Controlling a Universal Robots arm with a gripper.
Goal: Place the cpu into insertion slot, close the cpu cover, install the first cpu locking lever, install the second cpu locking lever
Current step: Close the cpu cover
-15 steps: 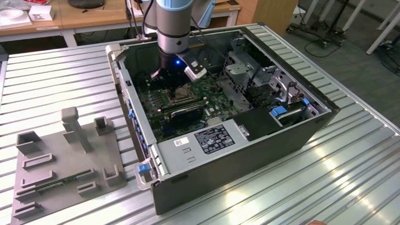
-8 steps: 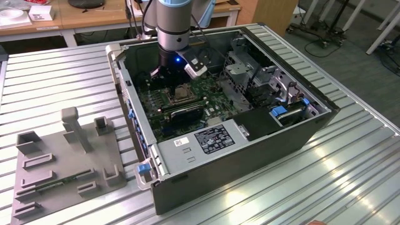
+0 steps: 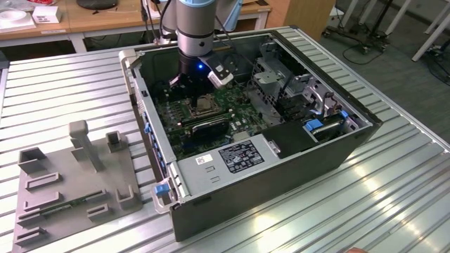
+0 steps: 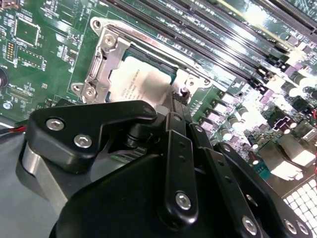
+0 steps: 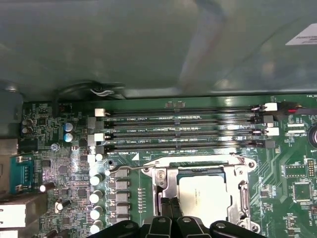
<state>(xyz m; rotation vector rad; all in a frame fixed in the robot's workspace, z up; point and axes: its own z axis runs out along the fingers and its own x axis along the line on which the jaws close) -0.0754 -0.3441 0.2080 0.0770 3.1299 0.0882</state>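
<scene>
Chip first: the cpu (image 5: 204, 198) lies flat in the insertion slot (image 5: 198, 172) on the motherboard (image 5: 59, 163). The cpu cover (image 5: 161, 184) lies down around it, its window framing the metal top. Placing and closing look done, so I judge the lever stage to be in hand. Latching calls for a narrow, steady press on thin wire, kept off the chip.

The gripper (image 4: 179, 99) hangs over the cover's edge, its fingers (image 4: 174, 109) drawn together with nothing seen between them.

Counted: one cpu, one cover, and two locking levers (image 5: 124, 168), thin wires at the slot's rim. Whether they are latched I cannot tell. Four memory slots (image 5: 183, 128) run just beside.

In the exterior view the arm (image 3: 193, 31) stands at twelve o'clock from the slot, inside the computer case (image 3: 281, 176). The power supply (image 3: 235, 154) sits at five o'clock, and one grey fixture tray (image 3: 70, 182) lies at eight o'clock on the slatted table (image 3: 365, 200).
</scene>
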